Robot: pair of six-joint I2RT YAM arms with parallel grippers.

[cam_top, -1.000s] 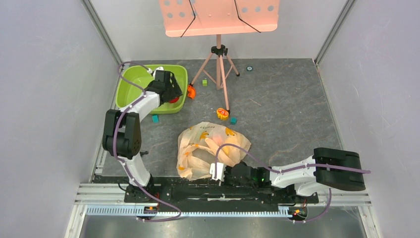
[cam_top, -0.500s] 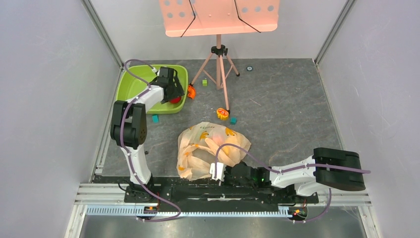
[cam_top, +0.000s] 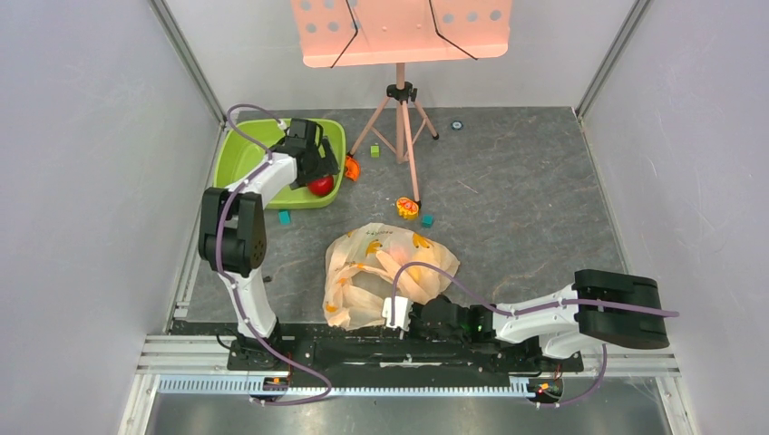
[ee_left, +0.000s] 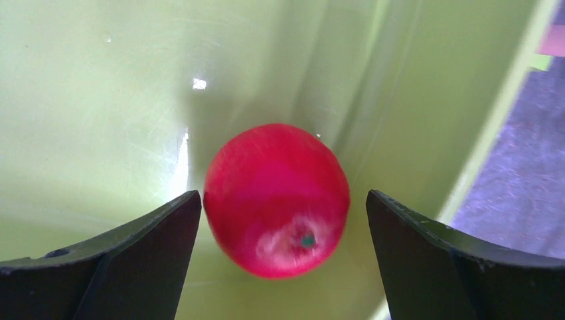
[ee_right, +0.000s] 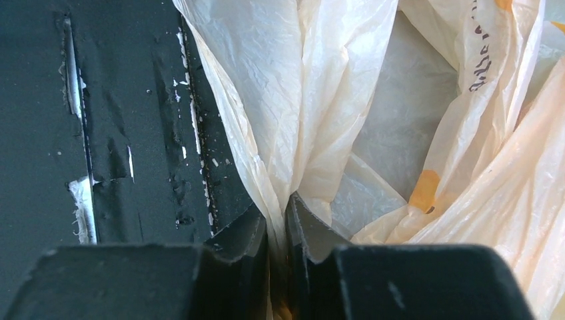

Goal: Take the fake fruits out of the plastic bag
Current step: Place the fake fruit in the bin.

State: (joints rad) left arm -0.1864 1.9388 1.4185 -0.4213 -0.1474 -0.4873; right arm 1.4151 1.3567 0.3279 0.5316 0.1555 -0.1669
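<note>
Left tool [ee_left: 281,200] now off red apple [ee_left: 266,173]

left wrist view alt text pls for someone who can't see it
A glossy red apple lies in a lime green tub, framed between the open black fingers of the left gripper. A strip of grey table shows past the tub's rim at right.

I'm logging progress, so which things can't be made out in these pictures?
- Plastic bag contents: top view, crumpled film hides them; right wrist view shows only folds in the right hand.
- Red apple: left wrist view, blurred; resting or falling in the green tub, unclear.
- Orange item by tripod foot: top view, too small.
</note>
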